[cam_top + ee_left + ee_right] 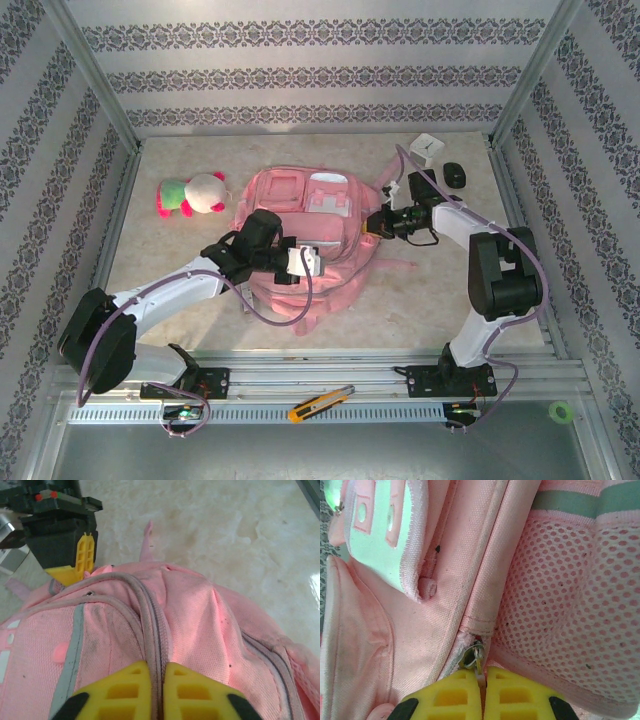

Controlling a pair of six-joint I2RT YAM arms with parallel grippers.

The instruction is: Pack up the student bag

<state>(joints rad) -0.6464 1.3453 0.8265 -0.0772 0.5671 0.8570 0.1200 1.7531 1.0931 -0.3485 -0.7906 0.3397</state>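
Pink soft fabric backpack (345, 250), the student bag, lies front-up in the middle of the pale stone-look tabletop (160, 240), between my two arms; its main compartment looks zipped closed, so I judge the step in hand is opening it, with no packing done yet. My right gripper (481, 692) is at the bag's right flank, beside the pink mesh side pocket (570, 595); its yellow jaws are pressed together on the small metal zip pull (477, 657) at the end of the track. My left gripper (159, 692) sits on the bag's near half; its jaws stand almost together, a raised zip ridge (150, 630) running into the slit; whether they pinch it I cannot tell. Next, I think, the right must let go of the pull while the left closes its jaws; slack fabric could jam the slider.
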